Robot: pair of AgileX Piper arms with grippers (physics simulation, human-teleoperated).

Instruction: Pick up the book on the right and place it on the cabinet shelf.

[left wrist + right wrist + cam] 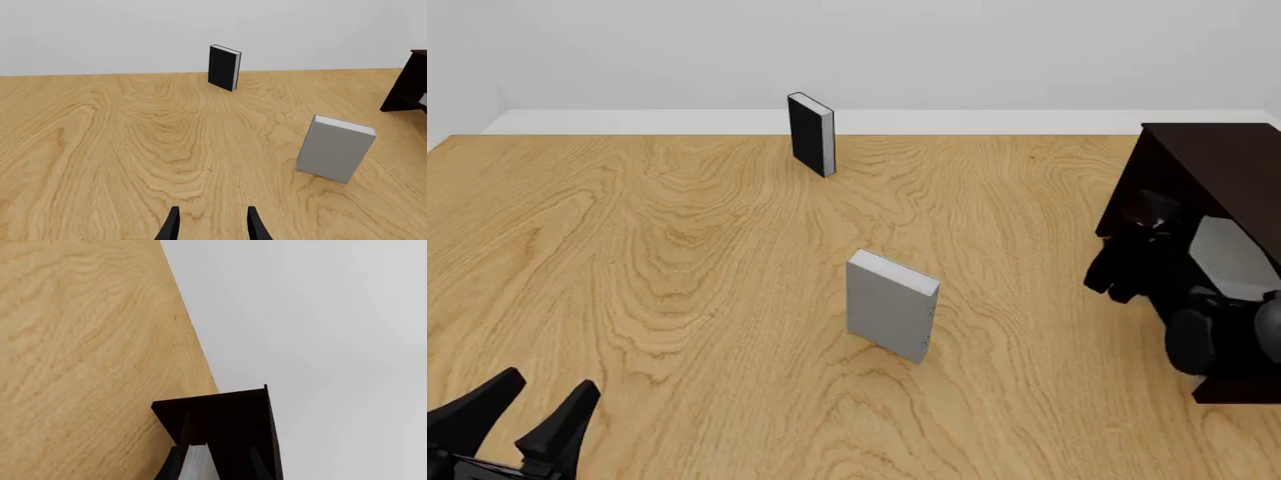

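Observation:
The book (1230, 252), light grey, leans tilted inside the recess of the dark brown cabinet (1208, 160) at the table's right. My right gripper (1169, 250) is at that cabinet shelf. In the right wrist view its jaws stand wide apart, and the book (197, 462) lies against one finger only, with the cabinet (227, 412) behind it. That gripper (215, 456) is open. My left gripper (545, 408) hovers open and holds nothing near the front left edge, and its fingertips (171, 220) show low over the bare wood.
A second grey book (892, 306) stands upright mid-table, also seen from the left wrist as a grey book (335, 148). A thin black book (811, 133) stands near the far edge. The cabinet's corner (405, 85) shows in the left wrist view.

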